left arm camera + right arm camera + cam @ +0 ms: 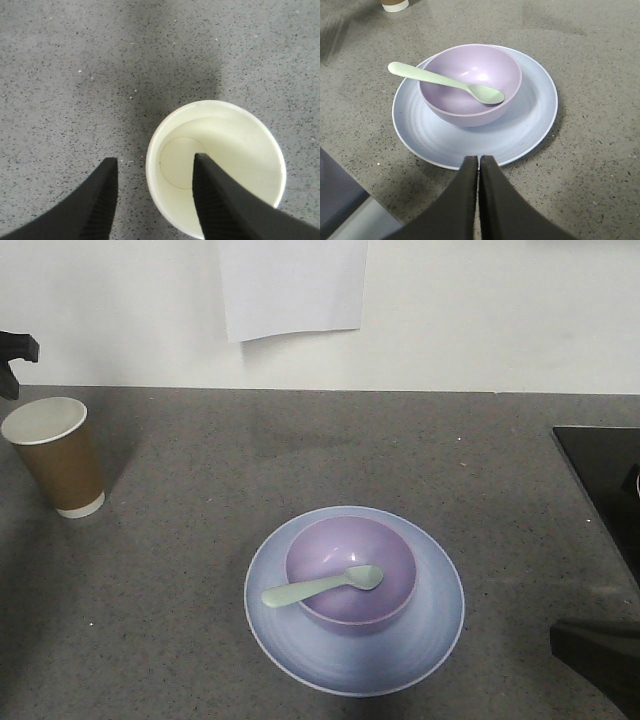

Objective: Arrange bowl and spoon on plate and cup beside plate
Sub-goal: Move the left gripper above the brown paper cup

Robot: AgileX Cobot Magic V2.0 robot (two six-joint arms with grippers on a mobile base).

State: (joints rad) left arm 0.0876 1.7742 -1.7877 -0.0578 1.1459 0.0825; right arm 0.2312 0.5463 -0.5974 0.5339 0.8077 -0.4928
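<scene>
Two grippers matter here, and only the left gripper [152,197] has work in hand. Its jaws stand spread above the cup [216,167], one finger over the white inside, the other outside the rim over the counter [100,75], so the near wall sits between them; nothing is pinched yet. To do this well, I judge the fingers should come down straight, close gently on the paper wall so it does not crumple, and carry the cup upright toward the plate [430,640] without tipping it.

The right gripper [479,167] has its fingers pressed together on nothing, hanging off to the plate's right.

On the plate sits the bowl [330,540], a little off centre toward the far side. The spoon [322,586] lies across the bowl's rim, its scoop inside and its handle jutting out over the plate on the cup's side. The cup stands upright, well apart from the plate, near the counter's left edge.

The counter is dark grey, speckled stone. Beyond the plate rises a white wall with a sheet of paper [292,285] hanging on it. To the plate's right lies a black glossy panel [605,480].
</scene>
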